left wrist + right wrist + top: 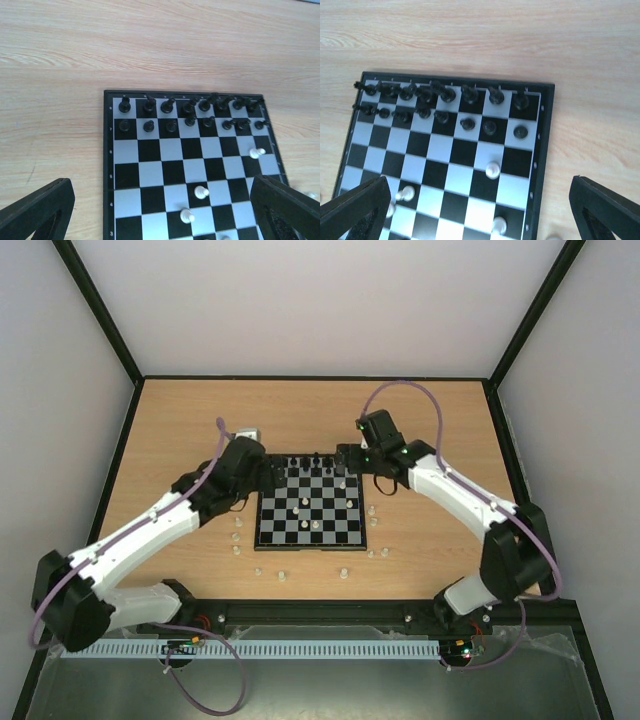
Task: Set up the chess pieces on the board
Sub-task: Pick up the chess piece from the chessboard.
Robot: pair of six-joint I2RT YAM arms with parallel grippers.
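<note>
The left hand (pixel 160 214) and right hand (pixel 480 214) are spread wide, empty; the white piece (pixel 344 571) at lower centre, seemingly upright, is best gripped squarely.

You see a matt, grained light-wood table (pixel 150 50), a smooth, slightly glossy black-and-white checked board (pixel 150 149), and small shiny plastic chess pieces (pixel 124 105).

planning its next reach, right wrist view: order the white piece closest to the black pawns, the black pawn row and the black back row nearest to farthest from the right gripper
From the right gripper:
1. white piece, mid-board, right side
2. black pawn row, one rank before the far edge
3. black back row, along the board far rim
</note>
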